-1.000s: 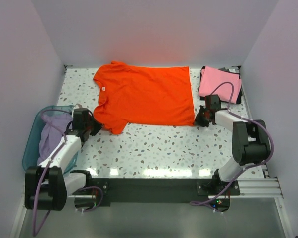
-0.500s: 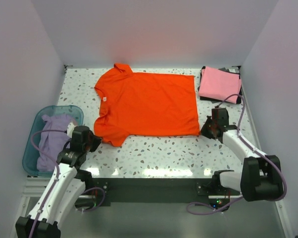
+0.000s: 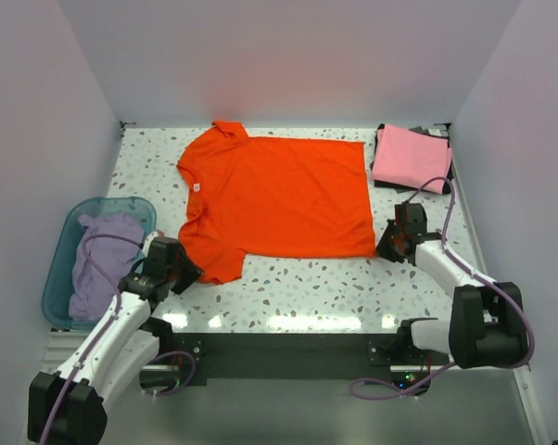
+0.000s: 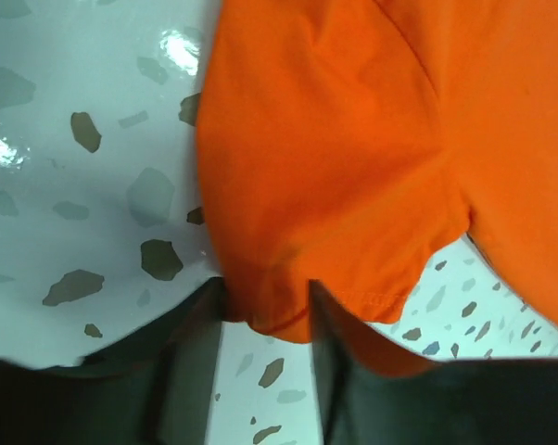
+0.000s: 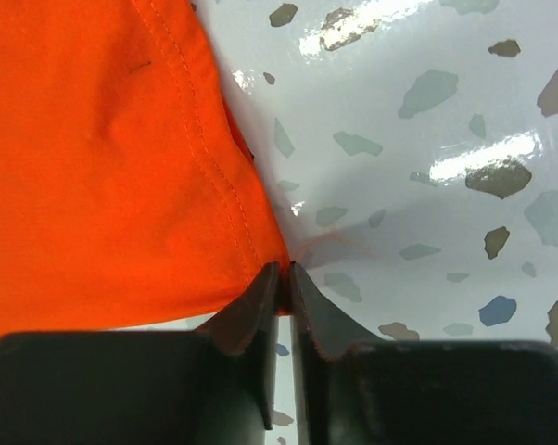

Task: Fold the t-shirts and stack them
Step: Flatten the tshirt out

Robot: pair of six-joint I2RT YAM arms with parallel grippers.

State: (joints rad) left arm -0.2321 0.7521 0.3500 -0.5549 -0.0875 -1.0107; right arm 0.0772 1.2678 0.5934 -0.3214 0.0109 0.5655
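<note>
Speckled white table (image 3: pixel 307 283) between lilac walls fills the top view. An orange t-shirt (image 3: pixel 279 195) lies flat across the middle, collar toward the left. A folded pink t-shirt (image 3: pixel 412 158) sits at upper right, and a lavender t-shirt (image 3: pixel 98 269) is heaped in a teal basin (image 3: pixel 57 269) at left. The left gripper (image 3: pixel 180 269) is at the lower sleeve and the right gripper (image 3: pixel 390 243) at the shirt's lower right corner. Bare table runs below the shirt.

Left wrist view: the jaws stand partly apart, with the sleeve hem (image 4: pixel 288 311) lying loose in the gap and bare table at left.

Right wrist view: the jaws are all but closed, pinching the hem corner (image 5: pixel 256 246), with bare table at right.

With one end loose and the other pinched, a pull from the right would likely drag the shirt askew. The sleeve could also snag on the left fingers as they lift.
</note>
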